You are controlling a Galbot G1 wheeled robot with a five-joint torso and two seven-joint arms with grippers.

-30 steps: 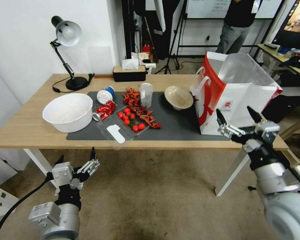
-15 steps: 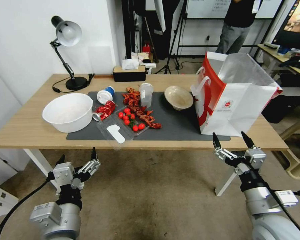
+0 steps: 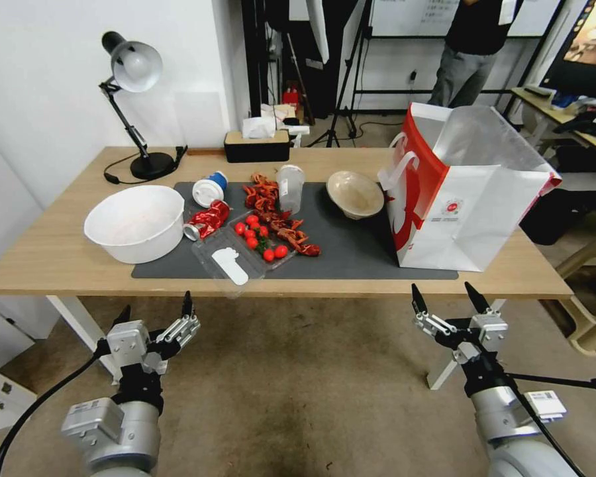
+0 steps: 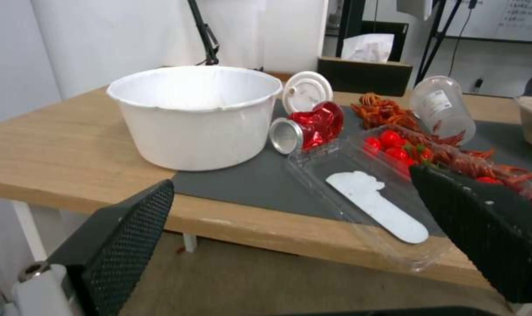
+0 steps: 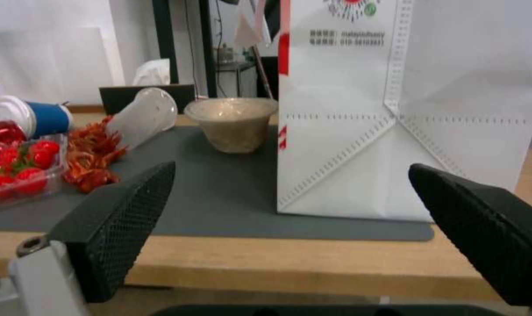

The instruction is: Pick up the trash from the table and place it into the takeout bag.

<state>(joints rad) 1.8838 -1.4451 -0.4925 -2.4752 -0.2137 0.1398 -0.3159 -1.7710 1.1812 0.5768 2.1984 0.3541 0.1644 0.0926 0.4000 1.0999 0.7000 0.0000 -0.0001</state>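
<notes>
Black mesh-faced fingers stand spread wide on both arms, and neither has hold of anything. The right end effector [image 3: 449, 306] is held above bench height, just short of the near edge, out in front of the takeout bag [image 3: 473, 199], fingers pointing up and apart. The left end effector [image 3: 153, 317] is likewise held above bench height, just short of the near edge, at the bench's left half, its jaws parted and empty.

Taking the dark grey mat [image 3: 351, 255] as a clock face seen from the robot's side, the takeout bag stands upright at 3 o'clock, its mouth open and foil lining showing. The beige paper bowl [image 3: 355, 193] sits upright near 1 o'clock, just beside the bag. The clear plastic cup [image 3: 290, 188] lies tipped at 12 o'clock, touching a heap of red crayfish shells [image 3: 271, 215] that runs toward the centre. The blue-and-white lidded cup [image 3: 209, 189] lies on its side at about 11 o'clock, and the crushed red can [image 3: 206, 220] lies just near it at 10 o'clock. A clear clamshell box [image 3: 242, 252] of cherry tomatoes lies open at 7 o'clock, its lid overhanging the mat's near edge. A large white bowl [image 3: 136, 222] stands at 9 o'clock, half off the mat on the light-wood bench [image 3: 53, 255]. A desk lamp [image 3: 134, 99] and a black tissue box [image 3: 256, 146] stand well back.
</notes>
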